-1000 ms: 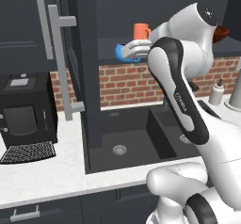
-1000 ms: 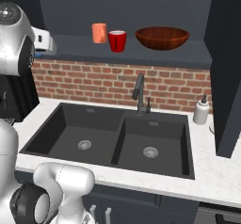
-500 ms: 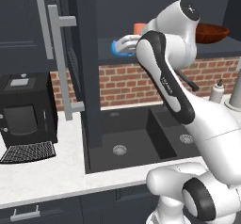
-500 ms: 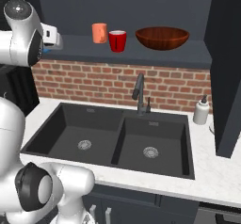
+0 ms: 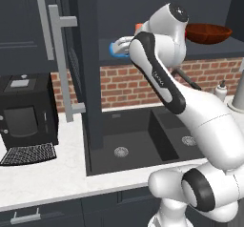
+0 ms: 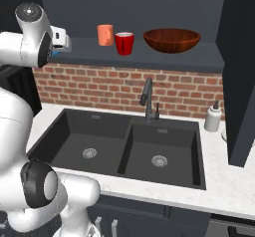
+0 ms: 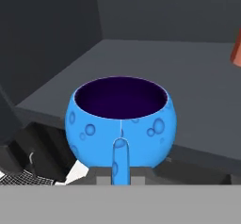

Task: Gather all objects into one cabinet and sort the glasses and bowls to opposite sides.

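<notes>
The cabinet (image 6: 149, 61) is standing open, and its shelf is already carrying most of the tableware. The wide brown bowl (image 6: 172, 40) is sitting toward the right end of the shelf in the right base view, well apart from the mugs. The red mug (image 6: 124, 43) is standing just beside the orange mug (image 6: 105, 35), both near the middle of the shelf. So three of the four pieces are looking placed, and the mugs and the big bowl are sitting in separate groups.

The small blue mug (image 7: 121, 121) is the piece that is not yet set down. The gripper (image 7: 121, 157) is holding it at the left edge of the shelf, with the jaws around its handle; the handle (image 7: 120, 162) is showing on the outer wall, blue in the picture. The mug is upright and, in the hand view, is seeming to hang above the shelf corner, not resting on it.

As I judge it, the task is nearly finished. What is remaining is to put the blue mug down at the left end of the shelf, near the other mugs.
</notes>
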Motion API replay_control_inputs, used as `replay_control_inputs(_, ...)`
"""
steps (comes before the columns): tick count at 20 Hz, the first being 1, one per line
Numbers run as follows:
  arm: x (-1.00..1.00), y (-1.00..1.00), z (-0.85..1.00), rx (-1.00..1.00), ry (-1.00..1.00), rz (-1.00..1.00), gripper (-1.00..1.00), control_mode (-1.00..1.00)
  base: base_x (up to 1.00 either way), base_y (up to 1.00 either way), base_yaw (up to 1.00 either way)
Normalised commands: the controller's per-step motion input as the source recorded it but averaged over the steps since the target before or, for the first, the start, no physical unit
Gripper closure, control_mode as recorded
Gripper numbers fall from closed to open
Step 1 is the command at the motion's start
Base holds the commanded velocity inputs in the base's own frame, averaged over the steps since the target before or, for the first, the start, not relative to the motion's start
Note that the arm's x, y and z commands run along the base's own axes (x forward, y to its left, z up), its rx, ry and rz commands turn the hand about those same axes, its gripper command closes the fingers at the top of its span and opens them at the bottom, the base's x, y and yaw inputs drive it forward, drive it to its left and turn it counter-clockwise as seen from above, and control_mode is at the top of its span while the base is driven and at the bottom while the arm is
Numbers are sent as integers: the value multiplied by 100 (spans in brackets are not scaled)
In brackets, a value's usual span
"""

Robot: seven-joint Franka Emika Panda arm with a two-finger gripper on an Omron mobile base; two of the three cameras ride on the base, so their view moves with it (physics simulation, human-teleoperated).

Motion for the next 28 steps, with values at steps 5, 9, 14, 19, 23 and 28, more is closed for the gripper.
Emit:
replay_control_inputs(5, 50, 0, 0, 0, 0, 0, 100, -100, 0, 0, 0)
replay_control_inputs(9, 41, 0, 0, 0, 0, 0, 100, -100, 0, 0, 0)
replay_control_inputs(14, 41, 23, -2, 0, 0, 0, 100, -100, 0, 0, 0)
replay_control_inputs(19, 39, 31, -6, -1, 0, 0, 100, -100, 0, 0, 0)
replay_control_inputs(23, 27, 25, -15, 0, 0, 0, 100, -100, 0, 0, 0)
replay_control_inputs(28, 20, 20, -6, 0, 0, 0, 100, -100, 0, 0, 0)
